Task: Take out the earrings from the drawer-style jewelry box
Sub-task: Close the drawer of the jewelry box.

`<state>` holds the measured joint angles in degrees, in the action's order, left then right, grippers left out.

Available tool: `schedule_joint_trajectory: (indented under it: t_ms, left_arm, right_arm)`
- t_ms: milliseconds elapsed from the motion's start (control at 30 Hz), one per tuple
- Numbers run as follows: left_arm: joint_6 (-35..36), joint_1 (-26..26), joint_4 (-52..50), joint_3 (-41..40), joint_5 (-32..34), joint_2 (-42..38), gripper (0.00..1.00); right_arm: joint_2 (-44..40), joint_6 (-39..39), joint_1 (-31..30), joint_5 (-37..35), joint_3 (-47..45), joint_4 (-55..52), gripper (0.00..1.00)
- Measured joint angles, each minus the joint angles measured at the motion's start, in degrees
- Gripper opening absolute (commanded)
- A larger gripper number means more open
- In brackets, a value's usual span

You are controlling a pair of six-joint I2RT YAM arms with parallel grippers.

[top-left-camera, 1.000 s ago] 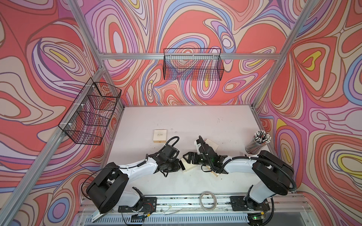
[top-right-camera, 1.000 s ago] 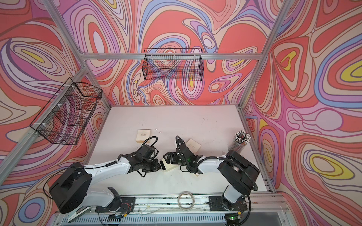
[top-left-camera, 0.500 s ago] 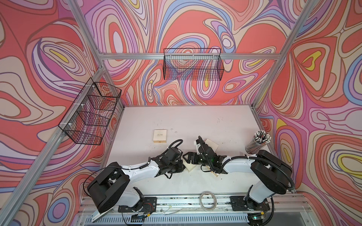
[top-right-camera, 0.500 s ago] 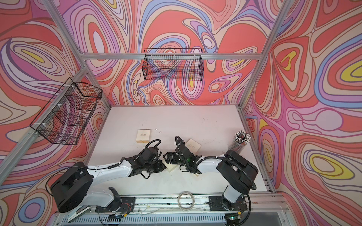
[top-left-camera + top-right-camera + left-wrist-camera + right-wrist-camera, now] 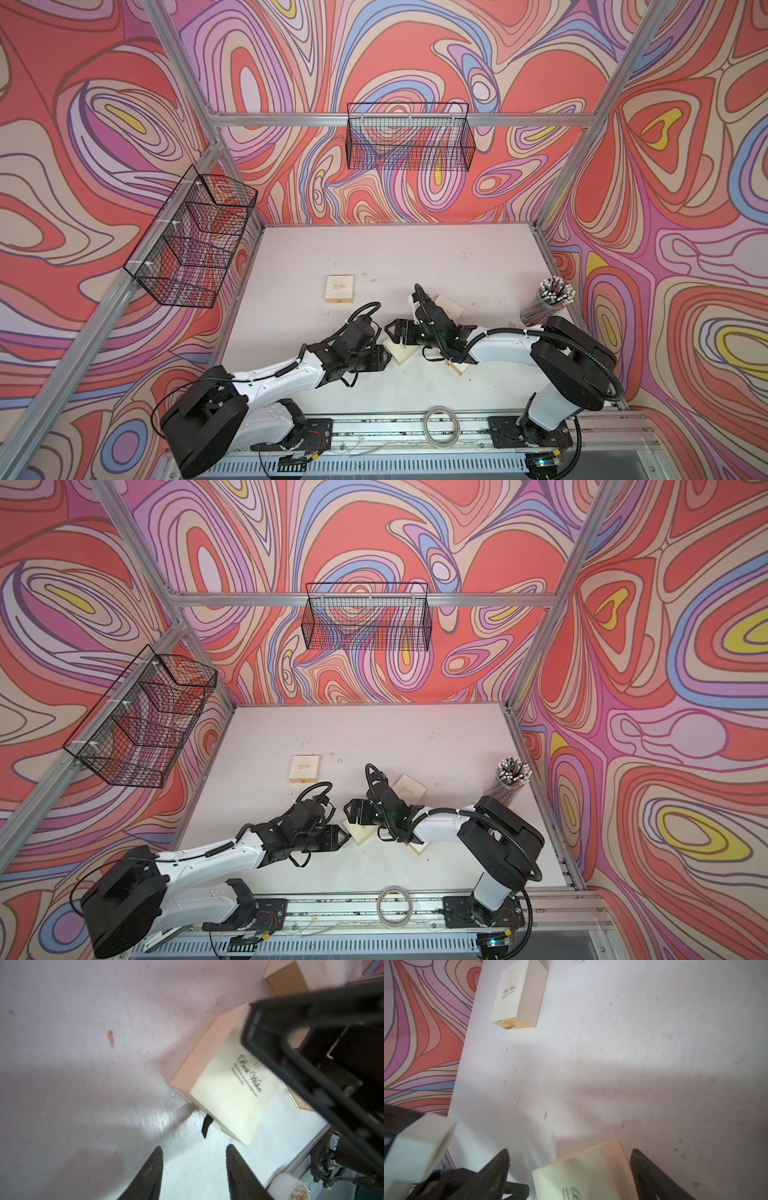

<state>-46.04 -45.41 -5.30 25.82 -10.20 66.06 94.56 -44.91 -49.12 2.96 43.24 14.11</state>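
Pale white tabletop (image 5: 415,249) carries two tiny silvery-white earrings (image 5: 365,274), loose just beside the far cream cardboard box (image 5: 339,289). Both arms reach low toward the nearer cream drawer-style box (image 5: 401,353). The left gripper (image 5: 193,1151) is parted and empty before its black pull tab (image 5: 206,1128). The right gripper (image 5: 570,1150) is spread wide astride the box, unclamped. At least three cream boxes show.

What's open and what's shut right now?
Middle box: drawer looks shut, black tab sticking out.
Left gripper: jaws open, empty.
Right gripper: jaws open, straddling that box.
Far box: drawer looks shut.
Earrings: lying loose, outside any box.
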Motion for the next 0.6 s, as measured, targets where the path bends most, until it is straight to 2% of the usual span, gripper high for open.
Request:
schedule_joint_trajectory:
  t_ms: [100,167,333,600]
  left_arm:
    - [2.6,0.0,-2.0,0.1,1.3,-5.4,0.83]
    - [4.8,0.0,-2.8,0.5,1.9,-7.1,1.00]
    - [10.1,0.0,-2.9,5.2,4.1,-4.3,1.00]
    - [11.4,3.3,2.6,8.4,1.4,3.4,1.00]
  right_arm:
    - [-1.2,1.7,0.9,-1.5,3.8,-3.0,0.93]
    - [-3.2,2.5,2.4,-1.9,4.9,-4.3,0.93]
    - [-10.7,4.8,6.8,-2.9,6.0,-8.9,0.94]
    - [-25.7,6.7,7.1,-6.5,4.7,-16.7,0.95]
